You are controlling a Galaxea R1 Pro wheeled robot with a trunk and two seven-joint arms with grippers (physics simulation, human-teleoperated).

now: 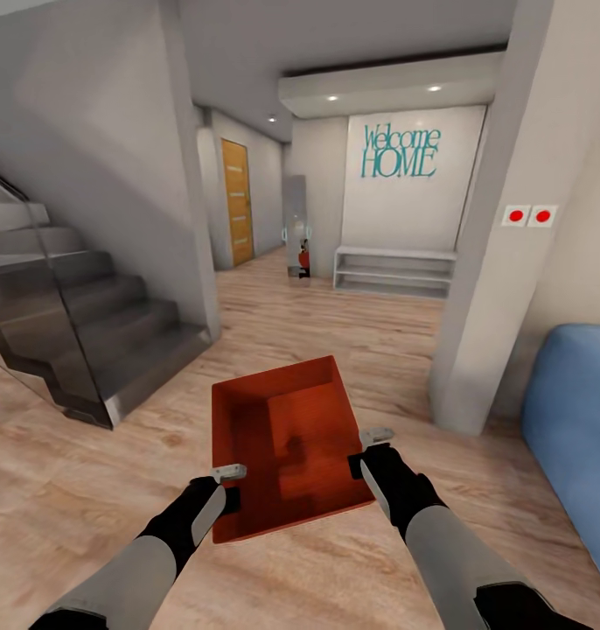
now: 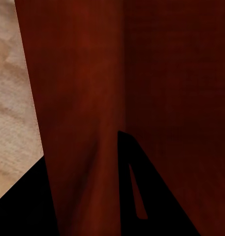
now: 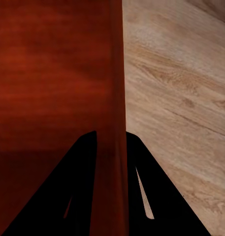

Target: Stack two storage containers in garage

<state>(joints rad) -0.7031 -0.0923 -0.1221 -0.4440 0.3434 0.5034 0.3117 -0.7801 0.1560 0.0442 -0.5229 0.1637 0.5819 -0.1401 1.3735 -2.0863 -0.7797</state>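
Observation:
One orange-red storage container [image 1: 291, 437] hangs tilted above the light wood plank floor [image 1: 379, 560] of the living room, carried between both arms. My left gripper [image 1: 233, 490] is shut on its left wall near the front corner. My right gripper [image 1: 363, 455] is shut on its right wall. In the left wrist view the container's wall [image 2: 78, 98] runs between the black fingers of the left gripper [image 2: 82, 196]. In the right wrist view the thin wall [image 3: 117, 73] is pinched in the right gripper [image 3: 111, 196], with plank floor beyond. The garage is out of view.
A dark staircase with a glass panel [image 1: 81, 324] stands at the left. A white pillar [image 1: 488, 262] and a blue sofa [image 1: 571, 429] are at the right. Ahead, the hallway leads to a white shelf bench [image 1: 394, 271] and a wooden door [image 1: 237, 201].

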